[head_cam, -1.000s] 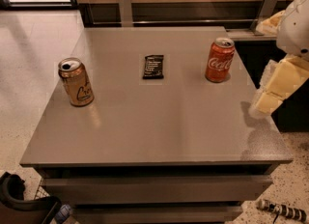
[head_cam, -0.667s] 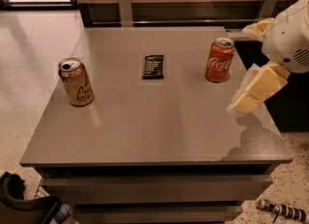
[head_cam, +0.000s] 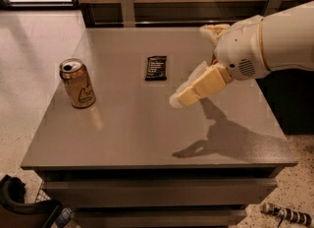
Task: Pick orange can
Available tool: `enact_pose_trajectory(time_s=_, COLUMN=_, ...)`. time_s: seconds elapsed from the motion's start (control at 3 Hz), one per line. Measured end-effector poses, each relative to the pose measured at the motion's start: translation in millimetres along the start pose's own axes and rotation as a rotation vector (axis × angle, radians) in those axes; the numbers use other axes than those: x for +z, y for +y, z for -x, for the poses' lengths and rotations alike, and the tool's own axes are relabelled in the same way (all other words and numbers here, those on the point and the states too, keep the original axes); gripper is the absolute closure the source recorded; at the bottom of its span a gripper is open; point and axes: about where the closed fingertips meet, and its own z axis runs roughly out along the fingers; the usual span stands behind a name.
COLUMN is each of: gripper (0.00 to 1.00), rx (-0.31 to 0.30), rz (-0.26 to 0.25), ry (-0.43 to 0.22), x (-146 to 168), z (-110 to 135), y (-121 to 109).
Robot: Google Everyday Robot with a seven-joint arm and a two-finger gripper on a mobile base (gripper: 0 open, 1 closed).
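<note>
The orange can (head_cam: 78,84) is golden tan with a dark curly drawing and an opened silver top. It stands upright near the left edge of the grey table (head_cam: 147,133). My gripper (head_cam: 192,65) hangs above the table's middle right, well to the right of the can and apart from it. It is open and empty, with one tan finger (head_cam: 196,88) reaching down-left and the other (head_cam: 214,29) at the top of the white wrist.
A small black packet (head_cam: 156,68) lies flat at the table's centre back, between the can and the gripper. My white arm (head_cam: 284,38) enters from the right and casts a shadow on the table's front right. Dark cabinets stand behind; pale floor lies to the left.
The arm has swung left from the table's right edge to over its middle right, toward the orange can. It now covers the spot where a red Coca-Cola can stood.
</note>
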Motion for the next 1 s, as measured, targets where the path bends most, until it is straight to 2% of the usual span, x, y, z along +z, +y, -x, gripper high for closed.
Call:
enact_pose_trajectory(time_s=0.33, gripper=0.0, rx=0.012, rz=0.005, ry=-0.054, x=4, z=19, y=5)
enact_pose_trajectory(time_s=0.67, gripper=0.0, rx=0.012, rz=0.005, ry=-0.054, x=4, z=19, y=5)
enact_pose_trajectory(time_s=1.0, gripper=0.0, rx=0.015, rz=0.019, ry=-0.112, x=38, z=27, y=11)
